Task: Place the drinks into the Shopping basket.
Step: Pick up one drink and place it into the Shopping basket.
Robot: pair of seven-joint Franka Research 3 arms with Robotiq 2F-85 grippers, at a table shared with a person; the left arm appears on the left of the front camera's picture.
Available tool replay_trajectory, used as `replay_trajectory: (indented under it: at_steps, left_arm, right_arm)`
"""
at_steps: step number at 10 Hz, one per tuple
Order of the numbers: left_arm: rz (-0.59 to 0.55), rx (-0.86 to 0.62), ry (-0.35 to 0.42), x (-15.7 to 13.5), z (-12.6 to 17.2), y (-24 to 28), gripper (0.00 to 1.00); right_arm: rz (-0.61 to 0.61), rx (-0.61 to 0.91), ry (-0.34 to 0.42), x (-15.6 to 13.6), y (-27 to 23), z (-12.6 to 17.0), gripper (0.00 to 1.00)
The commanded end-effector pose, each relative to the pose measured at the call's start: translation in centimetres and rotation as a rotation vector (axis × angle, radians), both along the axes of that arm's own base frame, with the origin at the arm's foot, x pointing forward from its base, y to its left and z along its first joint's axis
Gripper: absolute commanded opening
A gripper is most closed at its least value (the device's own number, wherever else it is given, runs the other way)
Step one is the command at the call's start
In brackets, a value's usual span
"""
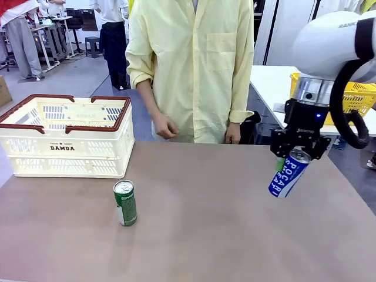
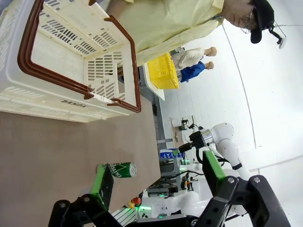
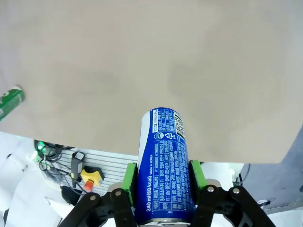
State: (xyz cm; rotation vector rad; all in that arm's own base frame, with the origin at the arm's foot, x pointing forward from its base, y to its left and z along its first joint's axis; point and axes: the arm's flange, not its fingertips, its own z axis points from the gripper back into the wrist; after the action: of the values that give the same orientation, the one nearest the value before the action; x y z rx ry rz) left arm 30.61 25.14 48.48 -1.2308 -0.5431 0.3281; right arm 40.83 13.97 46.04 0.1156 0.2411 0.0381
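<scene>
The blue can (image 1: 288, 174) with white lettering hangs tilted above the table's right side, my right gripper (image 1: 292, 156) shut on its upper part. In the right wrist view the blue can (image 3: 165, 165) sits between the green pads (image 3: 129, 178), clear of the tabletop. The green can (image 1: 125, 202) stands upright on the table, in front of the cream-white Shopping basket (image 1: 64, 138), which sits at the far left. My left gripper (image 2: 158, 177) is open with nothing between its fingers, high above the table; the green can (image 2: 118, 170) and the basket (image 2: 71, 61) lie ahead of it.
A person in a pale yellow shirt (image 1: 194, 64) stands at the far edge, hands (image 1: 166, 126) hanging near the table. A bright yellow mesh basket (image 1: 358, 97) rests on a white table at the back right. Bare brown tabletop (image 1: 205, 211) stretches between the cans.
</scene>
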Motion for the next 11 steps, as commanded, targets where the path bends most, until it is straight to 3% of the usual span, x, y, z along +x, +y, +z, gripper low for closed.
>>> replay_trajectory:
  at_steps: [1,4,6,11]
  left_arm:
    - [-0.005,-0.01,0.0,-0.1,0.3,0.1,1.0]
    - [-0.005,-0.01,0.0,-0.1,0.3,0.1,1.0]
    - [-0.005,-0.01,0.0,-0.1,0.3,0.1,1.0]
    - [-0.005,-0.01,0.0,-0.1,0.3,0.1,1.0]
  right_arm:
    - [0.052,-0.004,-0.042,2.0,5.7,0.6,0.0]
    - [0.162,-0.094,-0.057,4.7,15.9,-0.5,0.0]
    - [0.216,-0.125,-0.024,7.3,22.6,-2.8,0.0]
    - [0.247,-0.118,0.005,11.2,31.9,-7.4,0.0]
